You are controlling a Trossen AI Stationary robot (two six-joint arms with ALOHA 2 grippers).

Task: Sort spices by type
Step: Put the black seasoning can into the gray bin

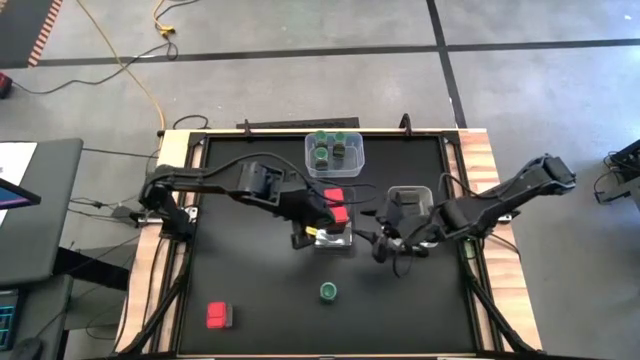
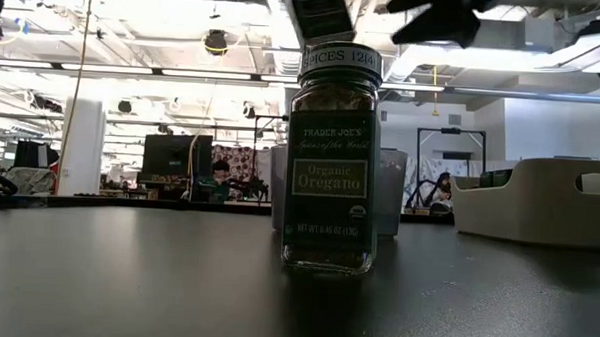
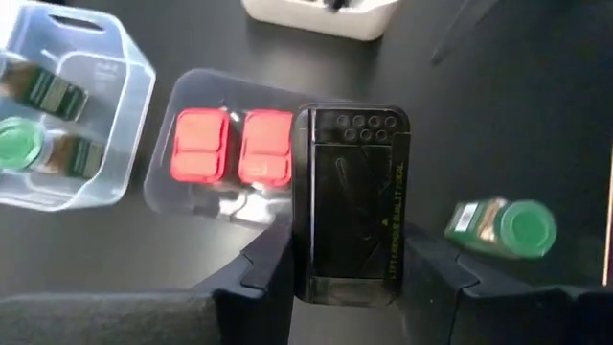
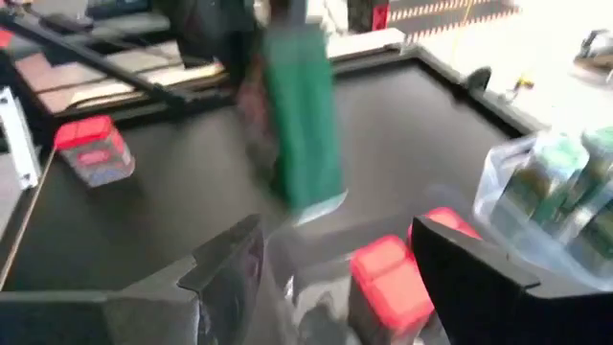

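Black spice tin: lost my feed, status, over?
Left gripper shut on black spice tin, above the red-tin tub. Right gripper open, empty, beside it. Oregano jar stands apart.

The oregano jar (image 2: 331,170) is showing a dark label reading "Trader Joe's" and "Organic Oregano" — its lid band (image 2: 341,58) is carrying "SPICES" and "1216". The dark tin (image 3: 351,203) is bearing small print along its lid — unreadable.

Two dark, jointed arms with black cables looped alongside, each ending in a gripper with blocky black fingers (image 3: 273,273)
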